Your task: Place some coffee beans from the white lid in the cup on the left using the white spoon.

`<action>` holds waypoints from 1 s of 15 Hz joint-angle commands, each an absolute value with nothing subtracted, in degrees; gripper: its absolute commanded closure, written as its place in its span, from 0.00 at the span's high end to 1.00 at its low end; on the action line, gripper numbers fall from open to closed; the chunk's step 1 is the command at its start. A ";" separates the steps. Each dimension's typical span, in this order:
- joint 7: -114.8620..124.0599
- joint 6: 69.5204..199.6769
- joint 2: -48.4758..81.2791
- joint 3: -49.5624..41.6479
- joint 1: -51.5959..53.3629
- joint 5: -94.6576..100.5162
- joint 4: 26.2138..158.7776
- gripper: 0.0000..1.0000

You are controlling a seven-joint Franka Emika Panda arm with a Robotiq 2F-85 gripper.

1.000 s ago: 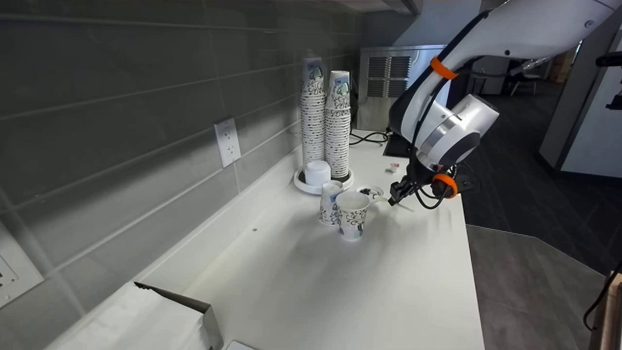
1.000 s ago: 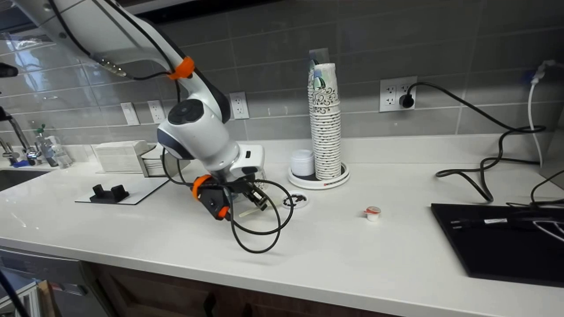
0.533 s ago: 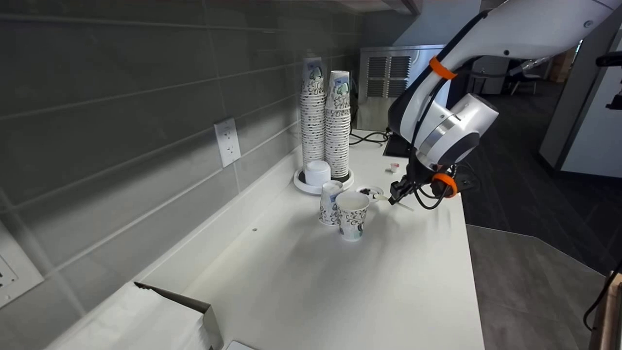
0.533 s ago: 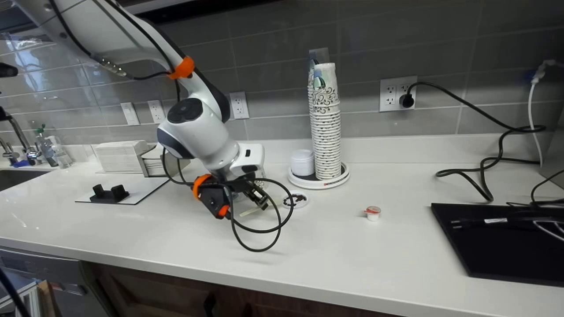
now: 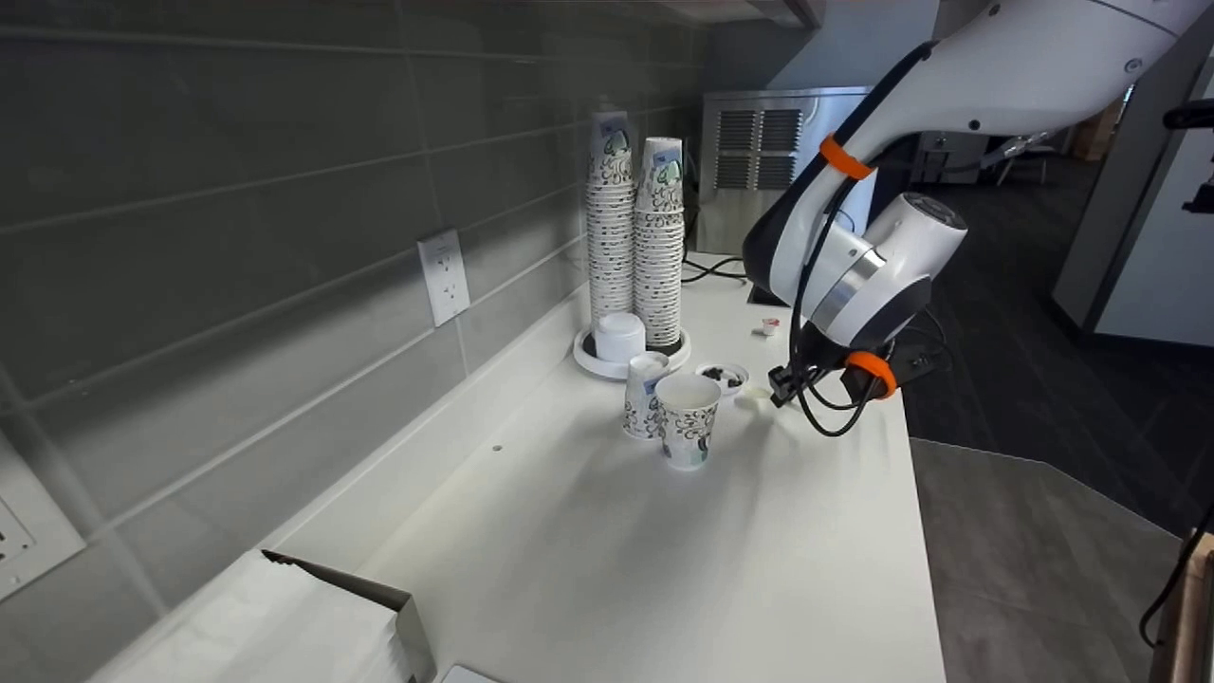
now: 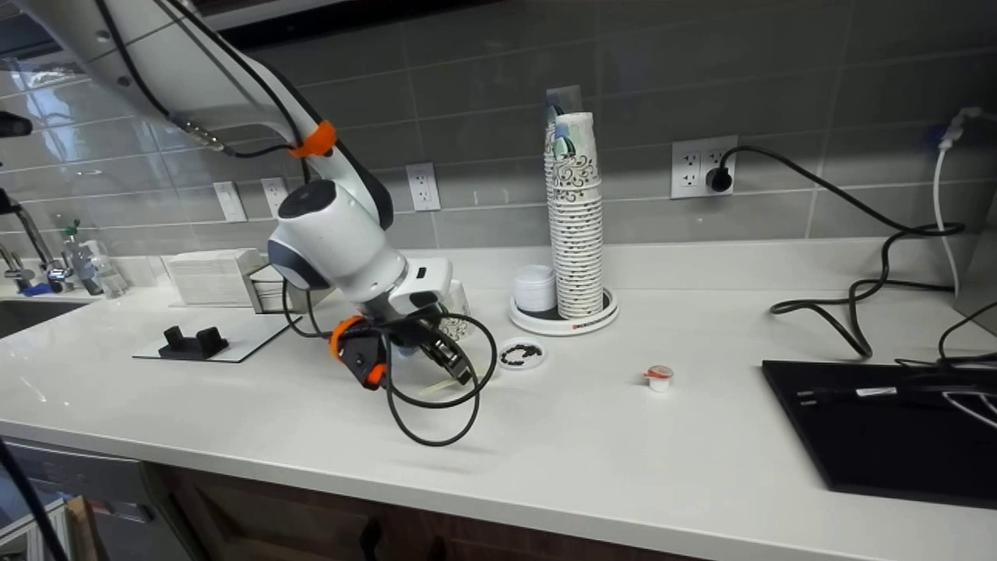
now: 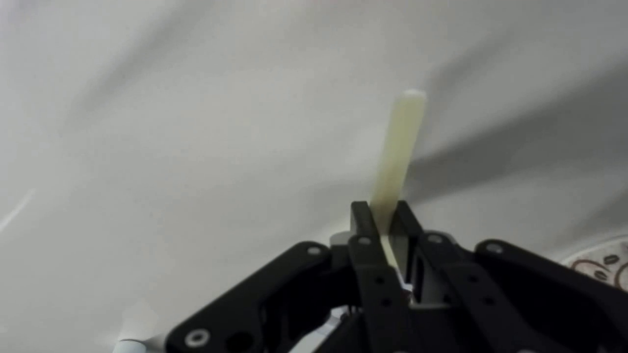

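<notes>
In the wrist view your gripper (image 7: 384,211) had its fingers (image 7: 362,220) close together, holding the handle of the white spoon (image 7: 400,142); the handle's end stuck out beyond them, while the rest lay behind the black linkage (image 7: 382,294), out of your sight. In an exterior view the spoon's bowl was hard to make out, pale against the pale counter (image 5: 683,569), near the white lid (image 6: 523,367), which showed in both exterior views. You could not tell whether the bowl touched the lid or carried anything.

Coffee beans (image 5: 713,374) lay in the lid as dark specks too small to count. The upright cup (image 5: 688,427) stood on the counter just in front of an upside-down cup (image 5: 641,410) and covered part of it; the camera's angle hid the upright cup's floor from you. In an exterior view your arm (image 6: 335,241) covered part of one cup and left the other hard to pick out, and cable loops (image 6: 436,442) crossed the gripper and spoon. There, one of the two cup stacks (image 6: 578,241) was mostly behind the other. At the right edge of the wrist view you had a patterned round thing (image 7: 601,267), cut off, and at the bottom a pale object (image 7: 130,347), cropped too far to name.
</notes>
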State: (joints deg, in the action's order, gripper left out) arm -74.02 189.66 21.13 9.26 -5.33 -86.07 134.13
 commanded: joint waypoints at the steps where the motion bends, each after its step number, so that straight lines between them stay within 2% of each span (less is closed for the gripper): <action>1: -72.16 192.42 21.31 7.52 -3.21 -85.13 134.75 0.03; 2: -72.75 193.05 20.87 7.32 -2.91 -85.72 134.97 0.03; 3: -63.38 192.61 19.75 3.97 0.20 -77.07 137.70 0.03; 6: -55.27 192.23 19.05 1.00 1.55 -68.02 140.24 0.03; 7: -62.08 190.69 19.06 -2.40 4.95 -75.15 138.62 0.03; 15: -58.44 186.71 19.76 -20.37 22.25 -71.71 139.20 0.03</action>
State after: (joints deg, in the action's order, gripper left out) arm -60.39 189.34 20.75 -14.10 16.03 -73.34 137.98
